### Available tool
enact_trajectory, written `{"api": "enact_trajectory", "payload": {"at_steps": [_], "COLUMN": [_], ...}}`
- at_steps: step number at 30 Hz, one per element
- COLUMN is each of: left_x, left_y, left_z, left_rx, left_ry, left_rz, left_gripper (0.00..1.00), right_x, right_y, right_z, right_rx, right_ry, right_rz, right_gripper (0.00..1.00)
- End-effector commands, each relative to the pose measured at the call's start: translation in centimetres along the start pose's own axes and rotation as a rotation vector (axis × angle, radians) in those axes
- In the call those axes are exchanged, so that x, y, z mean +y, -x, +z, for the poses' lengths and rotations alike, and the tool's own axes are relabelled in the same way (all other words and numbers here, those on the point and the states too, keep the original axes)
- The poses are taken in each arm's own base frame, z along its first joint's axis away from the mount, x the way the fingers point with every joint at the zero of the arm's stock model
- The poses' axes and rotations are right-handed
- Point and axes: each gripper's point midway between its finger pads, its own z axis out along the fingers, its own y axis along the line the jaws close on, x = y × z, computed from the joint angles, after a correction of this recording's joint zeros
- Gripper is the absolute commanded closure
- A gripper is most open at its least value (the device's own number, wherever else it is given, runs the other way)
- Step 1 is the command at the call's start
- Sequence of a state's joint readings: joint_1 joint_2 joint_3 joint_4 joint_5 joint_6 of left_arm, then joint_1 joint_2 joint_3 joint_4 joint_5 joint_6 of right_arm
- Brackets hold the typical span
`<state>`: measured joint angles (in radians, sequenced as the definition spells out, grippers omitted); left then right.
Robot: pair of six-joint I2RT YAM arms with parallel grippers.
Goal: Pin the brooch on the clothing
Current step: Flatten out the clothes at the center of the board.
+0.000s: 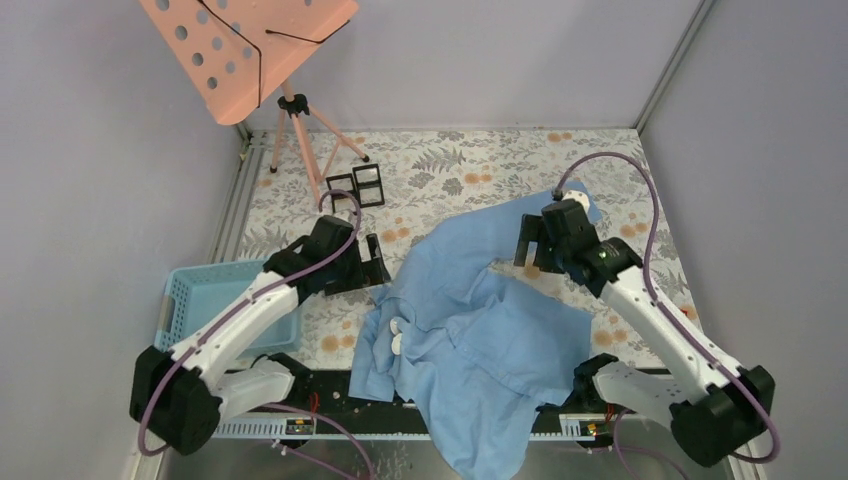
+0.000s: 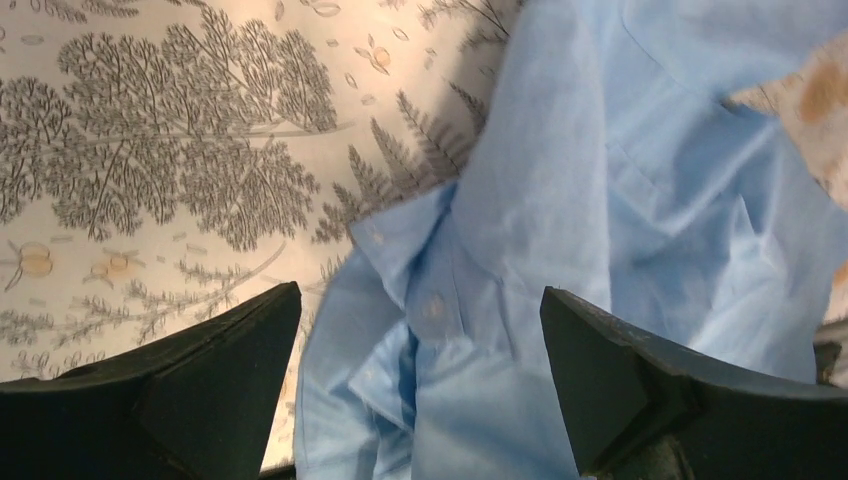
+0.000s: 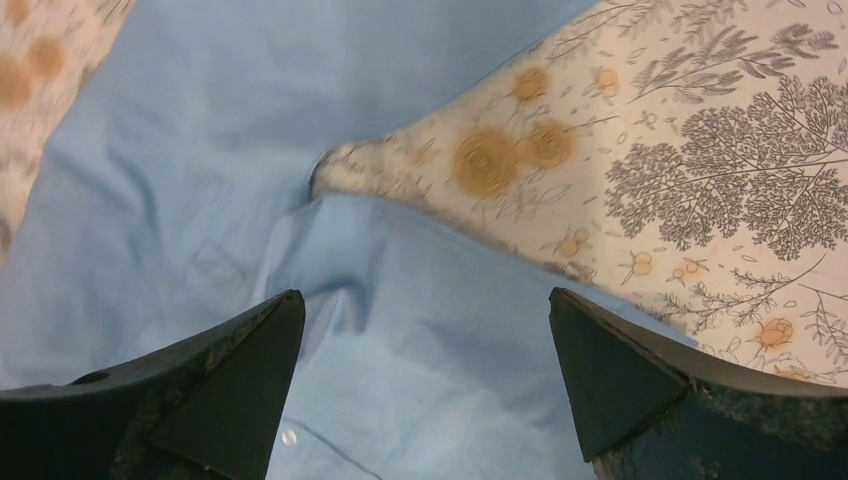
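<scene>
Since the shirt (image 1: 470,320) is bunched up in the middle of the counter (image 1: 450,165), most of what matters here is its edges. It's light blue and badly rumpled. Its near part spills over the counter's near edge and hangs down between the two arm bases, and its far end runs up toward the far right corner.

The left fingers (image 1: 372,262) sit just off the shirt's left edge, spread wide with nothing between them. In the left wrist view those fingers (image 2: 200,380) frame a folded, buttoned strip of the shirt (image 2: 620,200), with bare floral counter (image 2: 150,150) on the outer side. They don't touch the cloth.

The right fingers (image 1: 527,245) hang over the shirt's far right part, also spread wide and holding nothing. From the right wrist, the fingers (image 3: 210,390) straddle a fold of shirt (image 3: 250,120) where a wedge of bare counter (image 3: 700,150) cuts in.

Room-wise, bare patterned counter shows beyond the shirt's far edge, up to two small black frames (image 1: 358,187) and a pink music stand (image 1: 245,50). A light blue basket (image 1: 205,300) sits well to the shirt's left, partly covered by the left arm. A couple of small white bits (image 1: 398,335) lie on the shirt near its left edge, too small to say what they are.
</scene>
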<state>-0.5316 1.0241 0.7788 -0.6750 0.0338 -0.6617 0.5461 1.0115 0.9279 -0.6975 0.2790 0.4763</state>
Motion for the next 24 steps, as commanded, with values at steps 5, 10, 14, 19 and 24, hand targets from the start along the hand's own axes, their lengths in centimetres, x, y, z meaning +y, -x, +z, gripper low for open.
{"api": "enact_trajectory", "payload": {"at_steps": [5,10,14,19,24], "left_x": [-1.3,-2.7,-3.6,-4.3,-5.9], "left_y": [4.4,7.2,8.5,7.8,7.4], "left_z": [5.6,7.8,9.8,12.7,13.9], "left_rx": [0.000,-0.007,0.033,0.110,0.145], "left_ry": [-0.013,-0.032,-0.026,-0.066,-0.157], "left_rz": [-0.075,-0.087,-0.093,-0.101,-0.094], "left_gripper": [0.01,0.01,0.01,0.01,0.01], "right_x": [-3.6,-7.7,-11.8,-15.6,-18.6], "right_y": [4.9,7.5,9.3,10.9,11.9], "right_z": [7.7,11.1,13.1,15.9,18.1], "right_rx": [0.073,0.083,0.085,0.111,0.140], "right_ry": [-0.059,-0.136,-0.194,-0.202,-0.249], "right_rz": [0.221,0.338,0.419,0.522,0.558], "right_gripper": [0.03,0.04,0.04,0.06,0.07]}}
